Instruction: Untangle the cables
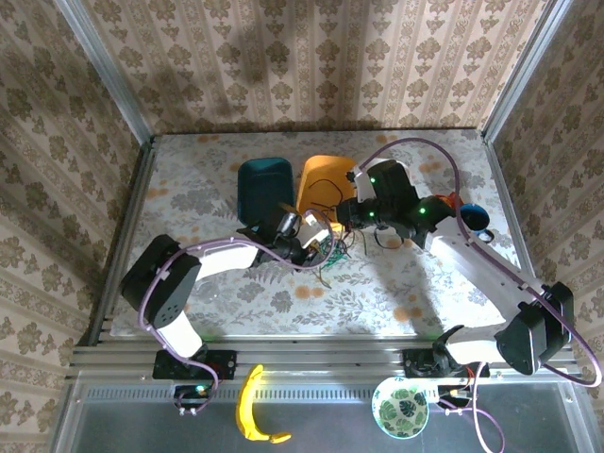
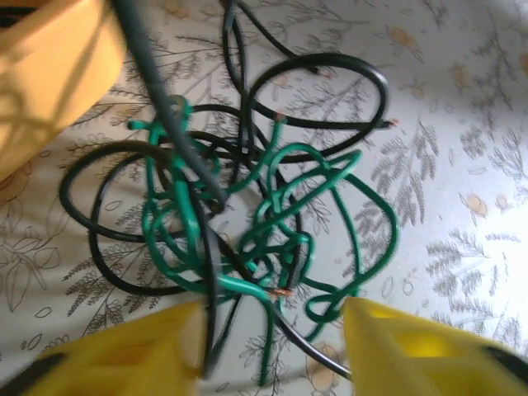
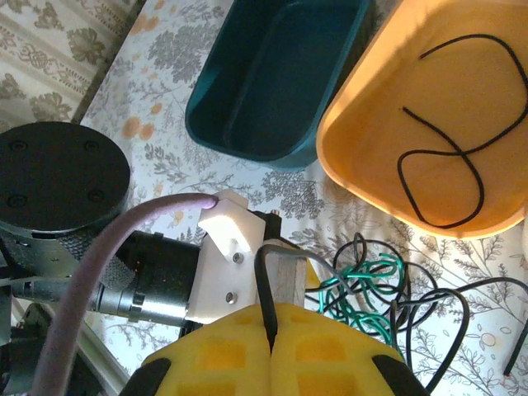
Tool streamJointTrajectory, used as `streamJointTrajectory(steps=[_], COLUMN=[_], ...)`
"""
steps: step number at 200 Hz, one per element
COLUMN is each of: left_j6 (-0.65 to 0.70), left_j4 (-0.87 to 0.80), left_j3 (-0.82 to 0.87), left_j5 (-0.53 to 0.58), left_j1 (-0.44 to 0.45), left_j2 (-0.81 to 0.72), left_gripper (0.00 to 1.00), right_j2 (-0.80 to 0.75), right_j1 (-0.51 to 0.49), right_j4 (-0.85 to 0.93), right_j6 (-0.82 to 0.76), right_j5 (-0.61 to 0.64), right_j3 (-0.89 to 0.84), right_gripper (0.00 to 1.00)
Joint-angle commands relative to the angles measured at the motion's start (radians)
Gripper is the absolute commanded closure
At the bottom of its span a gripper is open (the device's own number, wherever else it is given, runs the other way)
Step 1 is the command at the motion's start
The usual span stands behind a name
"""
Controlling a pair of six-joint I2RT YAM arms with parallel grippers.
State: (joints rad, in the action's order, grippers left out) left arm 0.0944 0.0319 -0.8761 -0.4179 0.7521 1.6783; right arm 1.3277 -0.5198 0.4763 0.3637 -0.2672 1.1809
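Observation:
The cables (image 2: 247, 206) lie as a tangle of green and black wires on the flowered table, also seen in the top view (image 1: 330, 251) and the right wrist view (image 3: 371, 289). My left gripper (image 2: 272, 330) hangs low over the tangle, jaws apart, with a black strand and a green strand running between its yellow fingers (image 2: 132, 355). In the top view it (image 1: 314, 247) sits at the tangle's left edge. My right gripper (image 3: 271, 334) is shut on a black cable (image 3: 266, 280) that bends over toward the tangle. It (image 1: 343, 219) stands just behind the tangle.
A teal bin (image 1: 264, 187) and an orange bin (image 1: 319, 177) stand side by side behind the tangle; a loose black cable (image 3: 450, 165) lies in the orange one. A blue cup (image 1: 477, 219) is at the right. A banana (image 1: 253, 411) and a bowl (image 1: 400, 406) rest on the front ledge.

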Motion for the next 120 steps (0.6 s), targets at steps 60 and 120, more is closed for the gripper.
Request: streamJointTrajectory(steps=[60,120], left_j6=[-0.075,-0.127], left_j4=[0.111,0.104], left_j3=[0.057,0.153], left_j5=[0.09,0.098], left_j1=[-0.027,-0.071], left_j2=[0.002,-0.101], left_gripper=[1.0,1.0], right_j2=[-0.2,-0.397], right_j1=[0.147,0.41], right_j4=[0.008,0.158], right_j6=[0.149,0.364], right_j5=[0.307,0.613], right_j3=[-0.071,-0.183], right_gripper=[1.0,1.0])
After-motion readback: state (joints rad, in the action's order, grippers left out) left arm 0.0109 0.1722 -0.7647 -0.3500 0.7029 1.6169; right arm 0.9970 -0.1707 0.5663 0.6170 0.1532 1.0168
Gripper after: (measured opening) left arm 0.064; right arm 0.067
